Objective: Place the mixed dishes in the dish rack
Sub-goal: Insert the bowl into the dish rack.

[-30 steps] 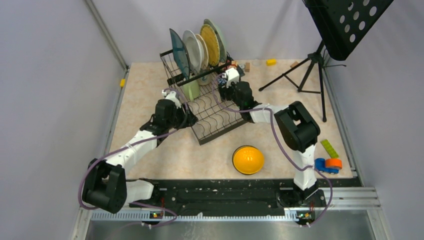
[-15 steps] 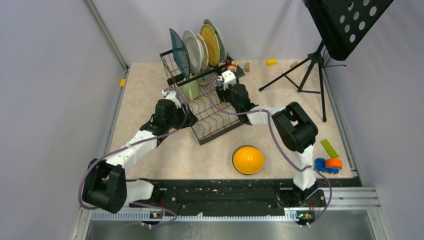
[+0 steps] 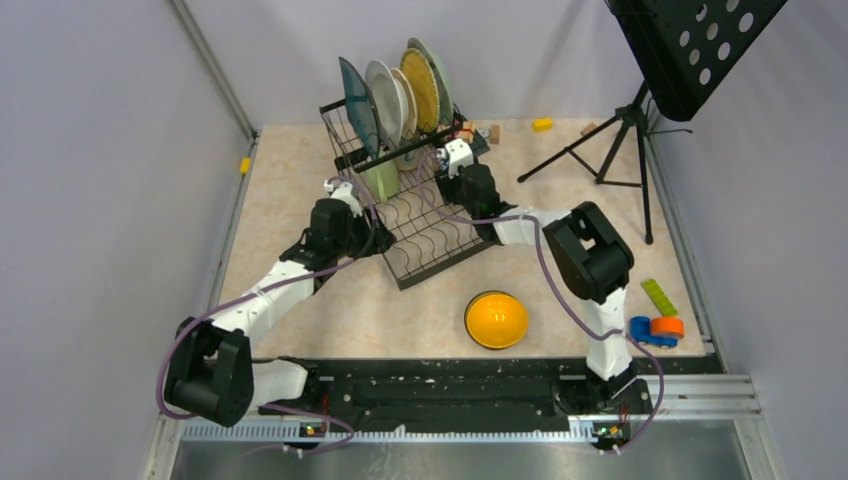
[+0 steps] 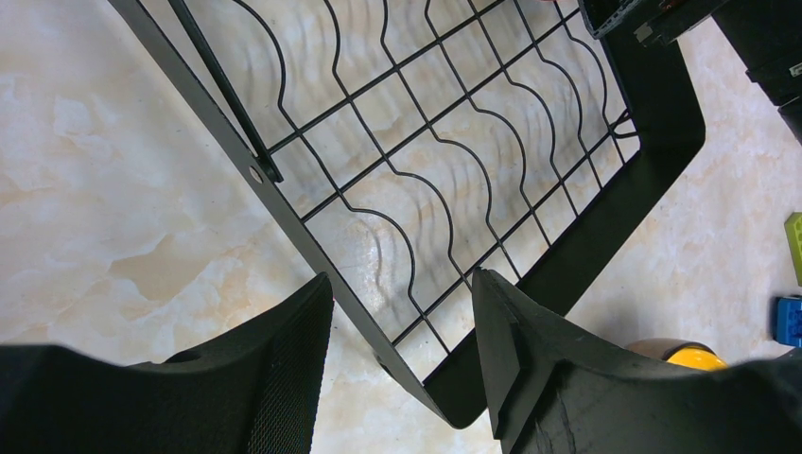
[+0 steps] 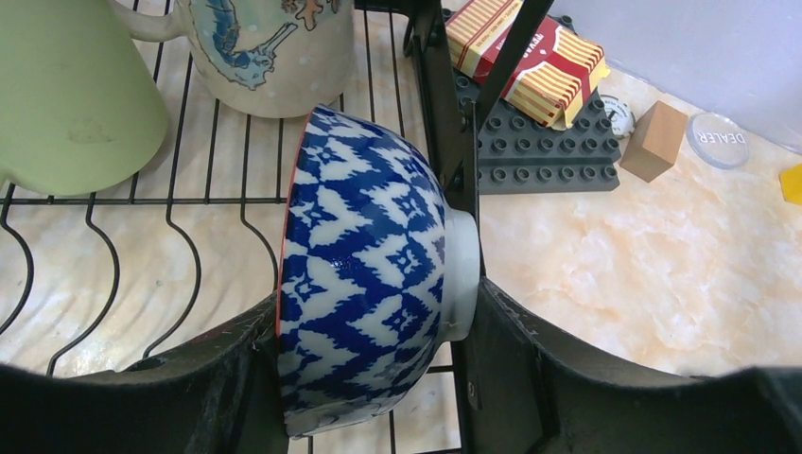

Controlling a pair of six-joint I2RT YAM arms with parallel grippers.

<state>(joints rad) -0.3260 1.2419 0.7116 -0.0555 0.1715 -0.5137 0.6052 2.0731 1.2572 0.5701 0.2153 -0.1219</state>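
The dish rack stands mid-table with several plates upright in its raised back section. My right gripper is shut on a blue-and-white patterned bowl with a red rim. It holds the bowl on its side over the rack's wires, one finger on the rim and one on the foot. A light-green mug and a cream mug sit in the rack behind it. My left gripper is open, straddling the tray's edge without touching it. A yellow-orange bowl stands upright near the front.
A black music stand on a tripod stands at the back right. Toy blocks lie behind the rack, beside a dark studded plate and a striped box. A blue toy car and a green block sit front right.
My right gripper has shifted slightly left over the rack with the bowl and its jaws have tightened on it. The left arm has not moved.
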